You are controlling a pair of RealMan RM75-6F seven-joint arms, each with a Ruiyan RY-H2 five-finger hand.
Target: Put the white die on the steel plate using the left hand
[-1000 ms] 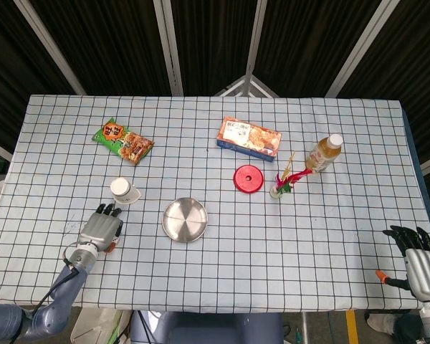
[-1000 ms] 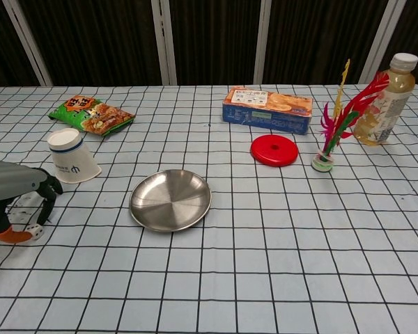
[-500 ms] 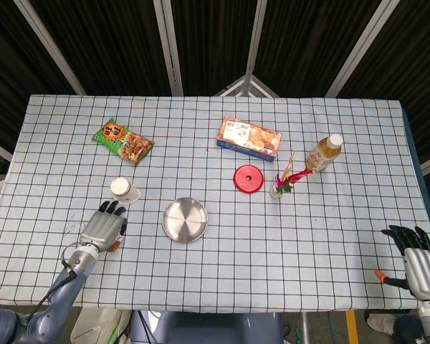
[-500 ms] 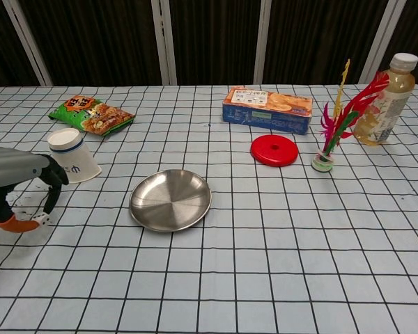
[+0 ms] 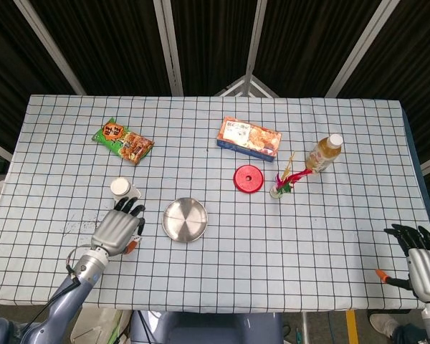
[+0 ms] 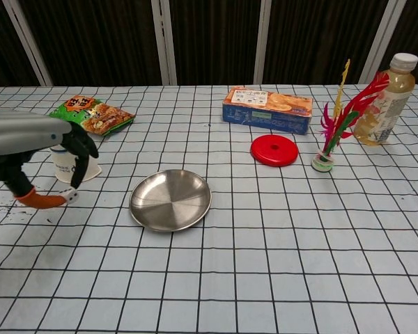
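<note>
Pinching the white die between orange thumb tip and a dark finger, the left hand holds it just above the cloth, left of the steel plate and apart from it. In chest view the die shows as a small white cube at the thumb tip, w/ the rest of the fingers curled down over it; in head view the die itself is hidden under the left hand, which sits just left of the steel plate.

Behind the hand is a white paper cup standing upside down, partly covered by the fingers in chest view; in head view the paper cup is just above the fingertips. The plate is bare, nothing on it.

Farther back left: a green snack bag. Back centre: an orange-and-blue box. In front of the box, a red round lid, flat on the cloth. Right of the lid, a feather shuttlecock standing upright, and behind it a bottle w/ white cap.

The right hand hangs off the table's near right corner, fingers spread, holding nothing. Checked tablecloth covers the whole table.
</note>
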